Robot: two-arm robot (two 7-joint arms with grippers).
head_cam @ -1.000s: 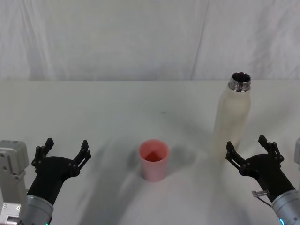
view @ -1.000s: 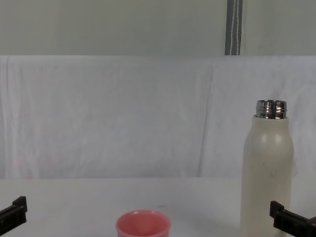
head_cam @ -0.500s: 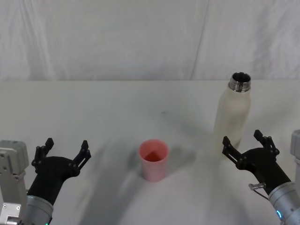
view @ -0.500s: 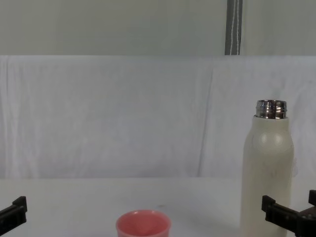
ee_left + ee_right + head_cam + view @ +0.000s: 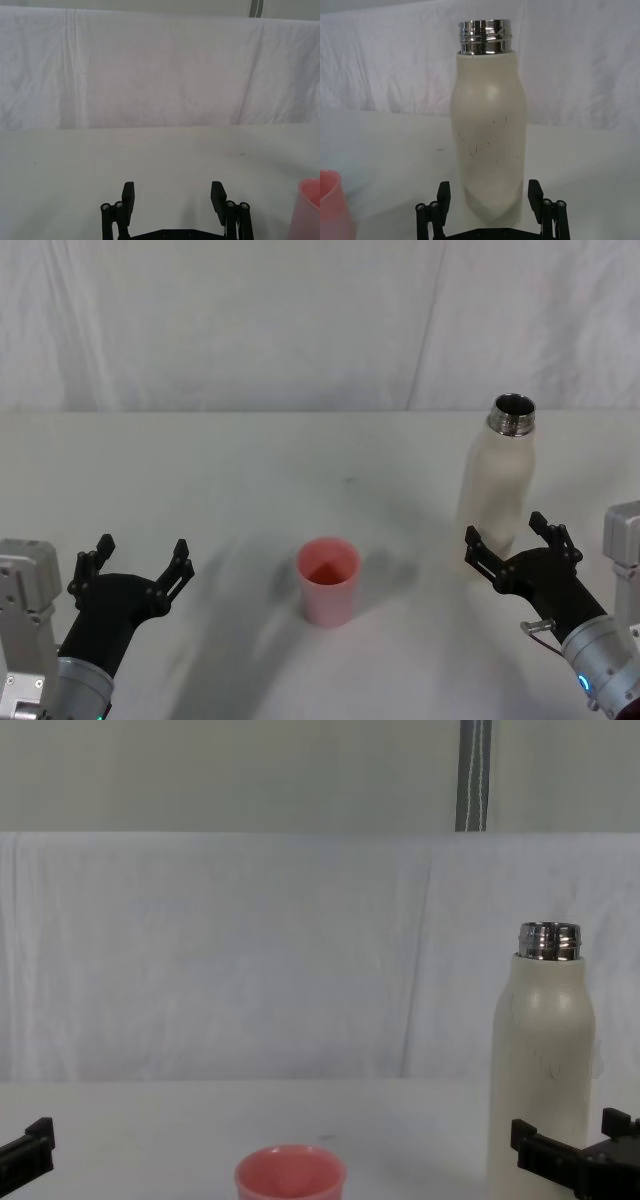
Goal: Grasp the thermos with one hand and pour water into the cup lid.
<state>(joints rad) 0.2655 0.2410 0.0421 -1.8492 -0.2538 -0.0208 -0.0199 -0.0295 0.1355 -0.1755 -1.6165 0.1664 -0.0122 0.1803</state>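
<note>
The cream-white thermos stands upright at the table's right, its steel neck open; it also shows as the thermos and the thermos. My right gripper is open right in front of its base, one finger to each side, not touching; right gripper, right gripper. The pink cup lid stands mid-table, left of the thermos; cup lid, cup lid, cup lid. My left gripper rests open at the near left, left gripper.
A white cloth covers the table and hangs as a backdrop behind. A grey pole rises behind the backdrop.
My right gripper has moved forward and left toward the thermos base, its fingers now level with the bottle's sides. The left arm, cup lid and thermos have stayed put.
</note>
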